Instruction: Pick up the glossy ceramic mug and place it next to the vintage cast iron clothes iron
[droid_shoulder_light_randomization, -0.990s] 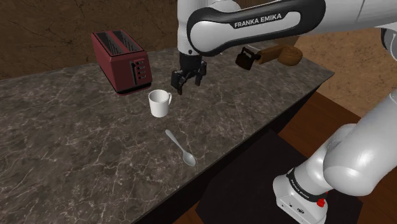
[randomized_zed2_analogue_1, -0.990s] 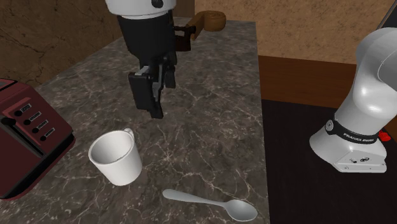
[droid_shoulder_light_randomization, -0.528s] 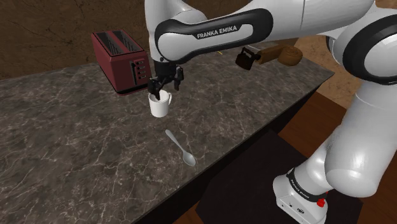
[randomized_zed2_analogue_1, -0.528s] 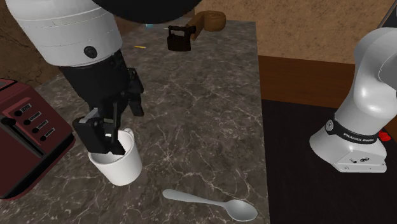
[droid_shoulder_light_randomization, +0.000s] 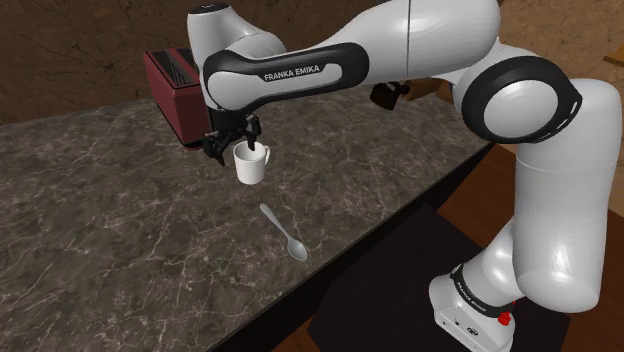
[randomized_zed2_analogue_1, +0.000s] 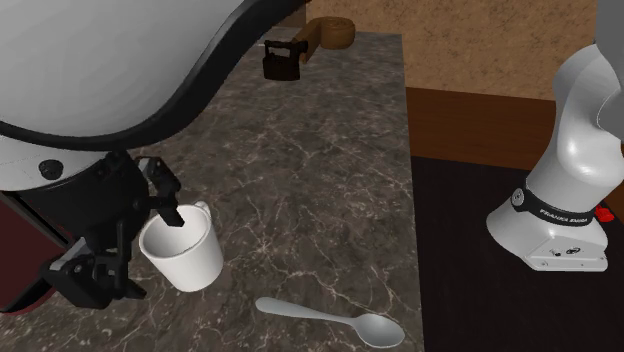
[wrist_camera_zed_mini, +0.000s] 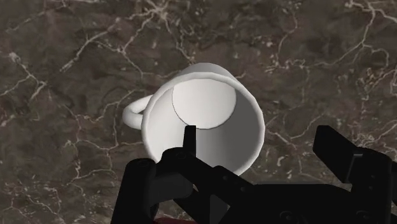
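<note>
Your gripper (wrist_camera_zed_mini: 257, 139) stands open astride the mug's (wrist_camera_zed_mini: 202, 102) wall, one finger inside, the other outside opposite the handle, so you likely need only close; the mug sits upright on the counter (droid_shoulder_light_randomization: 110, 240), well apart from the iron (randomized_zed2_analogue_1: 280, 58).

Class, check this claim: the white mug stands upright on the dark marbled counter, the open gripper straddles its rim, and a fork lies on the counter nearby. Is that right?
Not quite: the utensil is a spoon, not a fork, as the shoulder view shows. The rest holds: the white mug stands upright on the counter and the open gripper straddles its rim.
</note>
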